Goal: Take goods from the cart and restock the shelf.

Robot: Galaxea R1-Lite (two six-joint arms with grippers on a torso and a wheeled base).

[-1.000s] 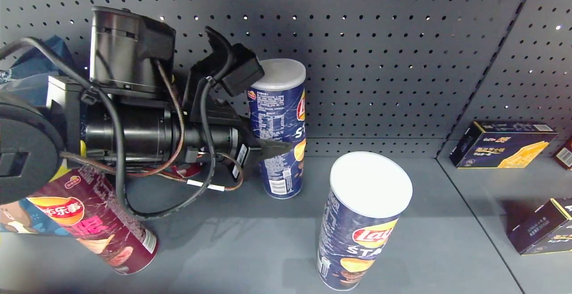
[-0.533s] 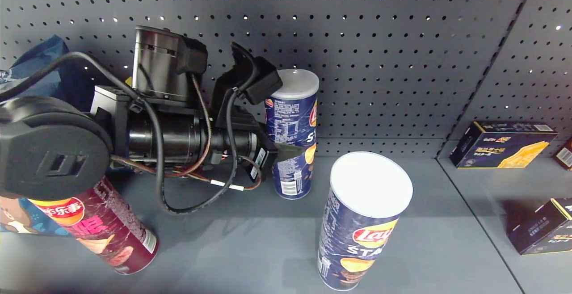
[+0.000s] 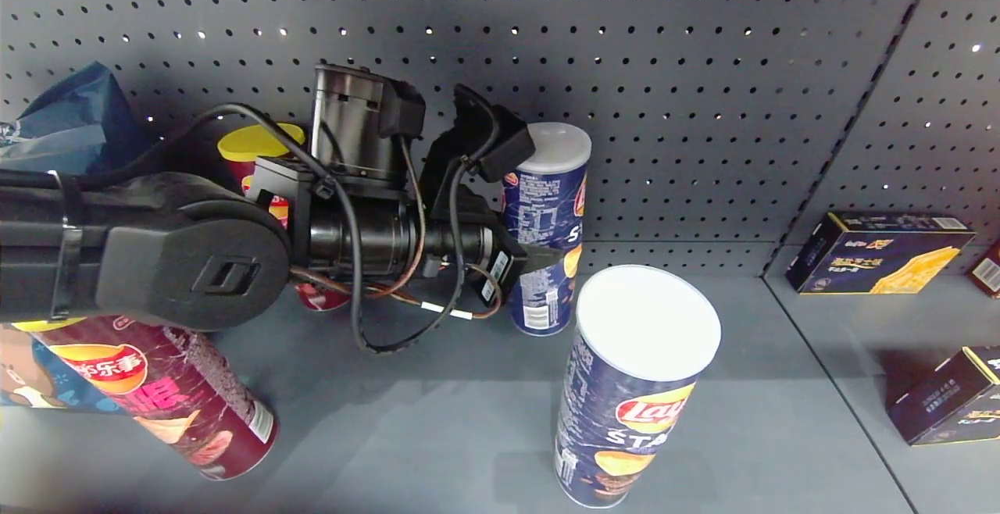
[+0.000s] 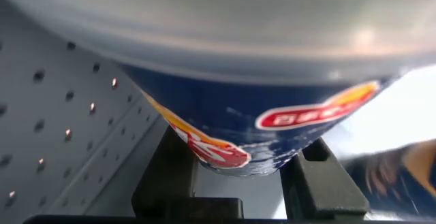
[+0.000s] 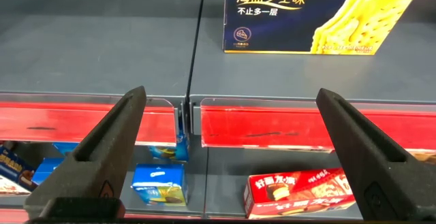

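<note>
Fig.: L hand (image 3: 541,258) clamped mid-body on blue can (image 3: 548,186), prob. to keep it upright. Can held at 12 o'clock just above shelf (image 3: 437,420), near pegboard (image 3: 703,108), w/ front can (image 3: 634,389) at its 5 o'clock. R hand (image 5: 231,149) wide open, empty.

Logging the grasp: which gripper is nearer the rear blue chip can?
Left: the left gripper grips the rear blue chip can; the right gripper faces a red shelf edge elsewhere.

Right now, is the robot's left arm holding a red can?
No, the left arm's fingers grip a blue can with a white lid, not a red one.
</note>
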